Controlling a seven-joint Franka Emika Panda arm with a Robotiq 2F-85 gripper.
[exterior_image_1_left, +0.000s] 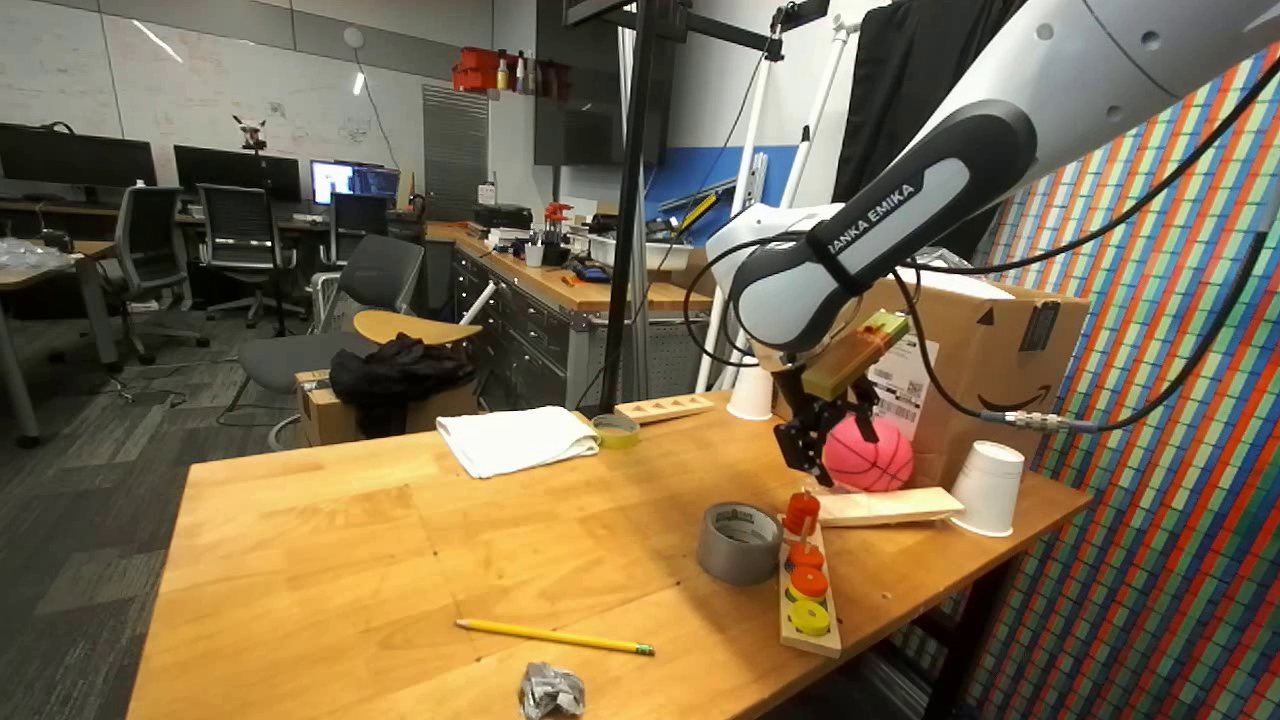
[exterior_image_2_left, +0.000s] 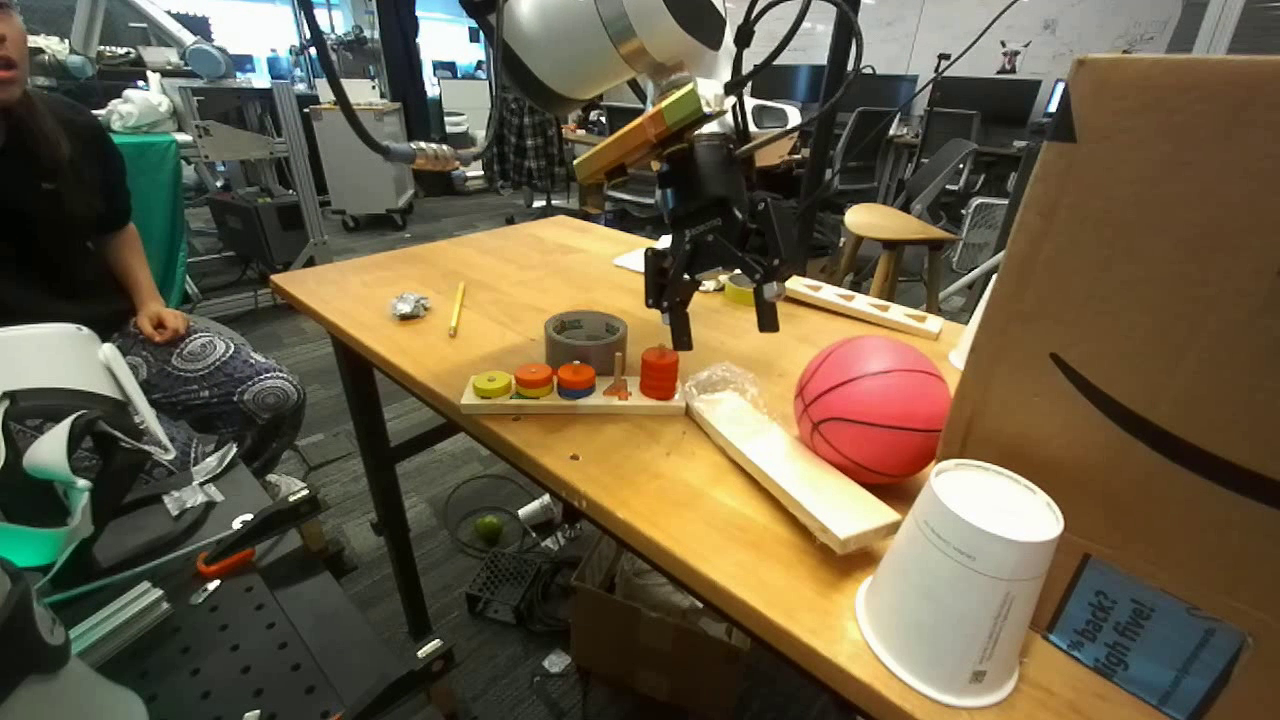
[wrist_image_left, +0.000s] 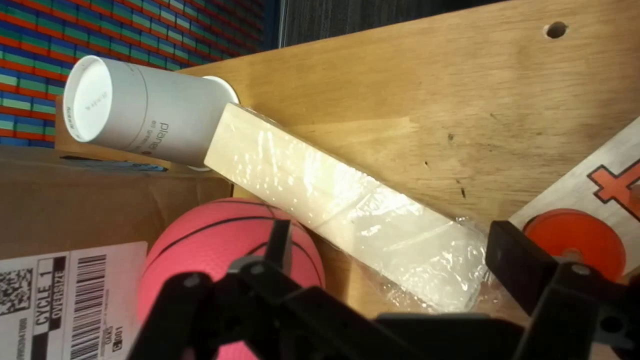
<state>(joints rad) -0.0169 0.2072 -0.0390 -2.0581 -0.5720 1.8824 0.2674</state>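
Now the gripper (exterior_image_2_left: 724, 322) hangs above the table (exterior_image_1_left: 330, 550), its jaws wide apart. Below, the block (wrist_image_left: 345, 195) lies beside the ball (exterior_image_2_left: 872, 408), one end near the toy (exterior_image_2_left: 575, 382), the other near the upturned cup (exterior_image_2_left: 965, 590).

Black fingers (exterior_image_2_left: 680, 322), pink black-lined ball (exterior_image_2_left: 872, 408), pale plank (exterior_image_2_left: 790, 465), red discs (exterior_image_2_left: 659, 373), grey tape (exterior_image_2_left: 588, 352)

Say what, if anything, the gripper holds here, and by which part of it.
Nothing is held: the gripper is open, with no object clamped in it, above the plastic-wrapped wooden block.
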